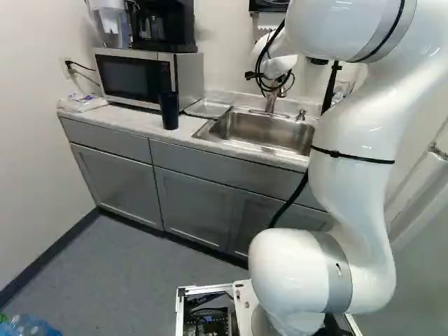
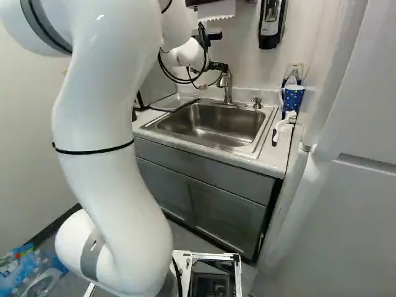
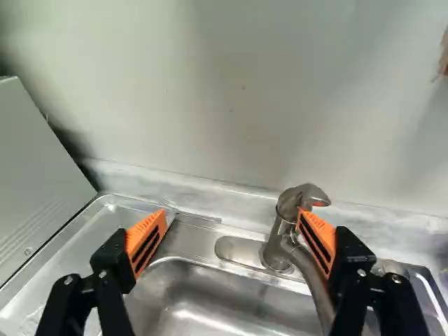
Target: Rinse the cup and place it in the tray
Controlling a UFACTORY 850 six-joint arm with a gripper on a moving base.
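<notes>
1. Left base view: saw the black cup (image 1: pixel 169 110) upright on the counter (image 1: pixel 140 122), in front of the microwave (image 1: pixel 187 75) and near the metal tray (image 1: pixel 208 108) beside the sink (image 1: pixel 259 129).
2. Right base view: found the gripper (image 2: pixel 218 66) near the faucet (image 2: pixel 227 88); also noticed a blue dotted cup (image 2: pixel 293 98) right of the sink.
3. Wrist view: read the gripper (image 3: pixel 234 213) as spread wide, with one orange pad (image 3: pixel 316 238) overlapping the faucet; could not tell whether touching.
</notes>
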